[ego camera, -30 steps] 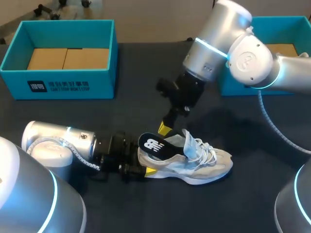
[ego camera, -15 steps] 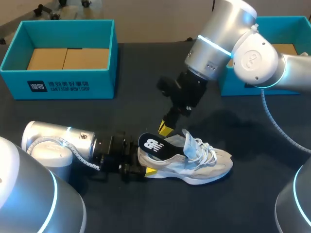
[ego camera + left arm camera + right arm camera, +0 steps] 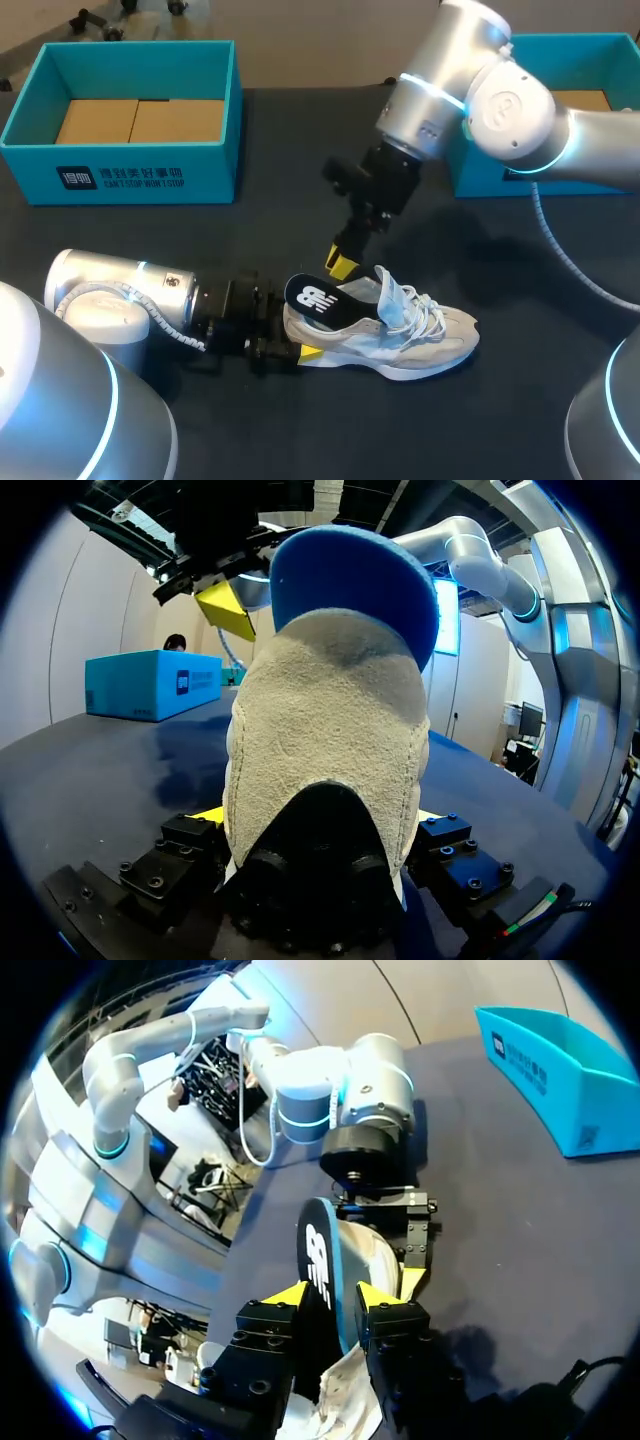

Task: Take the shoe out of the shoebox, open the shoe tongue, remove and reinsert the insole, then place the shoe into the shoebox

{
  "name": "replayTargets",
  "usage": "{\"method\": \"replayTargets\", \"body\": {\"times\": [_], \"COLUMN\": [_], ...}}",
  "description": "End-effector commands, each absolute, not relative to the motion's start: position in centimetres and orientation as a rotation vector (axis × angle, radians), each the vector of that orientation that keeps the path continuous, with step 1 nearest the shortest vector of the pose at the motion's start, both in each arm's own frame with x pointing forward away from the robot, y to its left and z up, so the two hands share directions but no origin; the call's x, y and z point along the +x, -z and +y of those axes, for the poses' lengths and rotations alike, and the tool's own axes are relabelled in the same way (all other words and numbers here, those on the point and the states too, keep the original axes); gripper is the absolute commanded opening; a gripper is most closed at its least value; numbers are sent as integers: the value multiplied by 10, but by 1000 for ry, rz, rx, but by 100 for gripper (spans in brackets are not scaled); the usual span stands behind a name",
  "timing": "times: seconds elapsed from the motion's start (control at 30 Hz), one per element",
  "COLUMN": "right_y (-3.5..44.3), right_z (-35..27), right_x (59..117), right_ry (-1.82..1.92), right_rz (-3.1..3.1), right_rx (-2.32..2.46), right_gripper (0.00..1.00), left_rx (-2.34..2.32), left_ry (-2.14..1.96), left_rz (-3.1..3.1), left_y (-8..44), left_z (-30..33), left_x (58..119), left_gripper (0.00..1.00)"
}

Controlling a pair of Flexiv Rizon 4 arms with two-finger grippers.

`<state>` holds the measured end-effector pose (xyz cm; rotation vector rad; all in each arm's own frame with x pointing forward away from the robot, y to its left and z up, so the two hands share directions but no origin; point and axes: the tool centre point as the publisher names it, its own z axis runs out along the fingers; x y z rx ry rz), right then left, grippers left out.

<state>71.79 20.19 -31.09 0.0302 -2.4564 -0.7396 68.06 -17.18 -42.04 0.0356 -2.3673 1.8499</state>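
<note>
Dark tabletop (image 3: 250,230) carries everything. Near its front edge, left of the middle, the left gripper (image 3: 298,338) clamps the heel of a grey-and-white sneaker (image 3: 400,340), one yellow-tipped finger on each side. The sneaker rests on its sole, toe toward the table's right edge. Its tongue (image 3: 392,298) is pulled up, and a dark blue insole (image 3: 315,298) sticks up out of the heel opening. Just above and behind the insole hangs the right gripper (image 3: 341,264), fingers apart and lined up with the insole's upper edge. A teal shoebox (image 3: 130,175) sits at the far left corner and a second teal box (image 3: 575,41) at the far right corner.
</note>
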Motion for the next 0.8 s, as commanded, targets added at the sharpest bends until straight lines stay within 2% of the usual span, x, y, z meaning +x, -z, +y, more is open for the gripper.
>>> {"method": "replayTargets", "body": {"times": [0.03,0.3,0.8], "right_y": [317,320,331], "right_z": [208,208,217], "right_x": [723,718,712], "right_ry": [721,712,706], "right_rz": [-2414,-2375,-2317], "right_rx": [38,35,50], "right_gripper": [29,33,32], "left_rx": [37,37,37], "left_ry": [-1845,-1845,-1845], "left_rz": [-2371,-2371,-2371], "left_y": [422,422,422], "left_z": [-172,-172,-172], "left_x": [681,681,681], "left_gripper": [0,0,0]}}
